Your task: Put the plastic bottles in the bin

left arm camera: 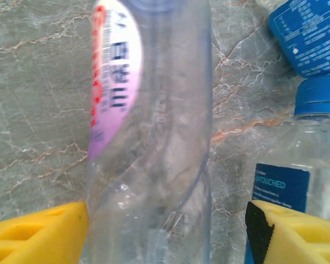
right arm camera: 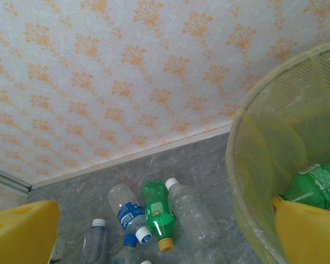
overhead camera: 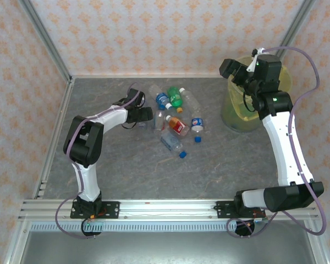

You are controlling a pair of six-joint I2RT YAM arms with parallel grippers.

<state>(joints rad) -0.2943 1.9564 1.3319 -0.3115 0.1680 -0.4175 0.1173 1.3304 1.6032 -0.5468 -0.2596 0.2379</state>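
Over the tabletop point(overhead camera: 126, 165), top view: the left pincer point(overhead camera: 146, 115) was noted low at the left edge of a loose cluster of plastic bottles point(overhead camera: 176, 125). About seven were counted lying there, as far as could be made out, with a blue-capped bottle among them. The right pincer point(overhead camera: 234, 69) was held above the bin point(overhead camera: 234, 118), which stood at the far right, well apart from the cluster.

Left wrist view: a clear bottle point(left arm camera: 148, 137) with a pink and purple label was seen lying between the yellow fingers point(left arm camera: 38, 231). One finger was at the bottle's side, and a gap was visible at the other. The left pincer point(left arm camera: 165, 236) was therefore recorded as open around this bottle, with no grip made. A blue-capped bottle point(left arm camera: 313, 165) lay just beside it.

Right wrist view: the right pincer point(right arm camera: 165, 236) was seen spread wide with nothing between its fingers. The yellow-lined bin point(right arm camera: 236, 143) was seen at the right, with a green bottle point(right arm camera: 313, 187) inside it. More bottles were seen on the tabletop point(right arm camera: 209, 159) beyond.

Progress, as judged: at least one bottle was counted as binned, and the bin's floor was mostly hidden. The cluster was yet to be moved, so most of the task was judged to be undone. The clear bottle was taken as the next pick.
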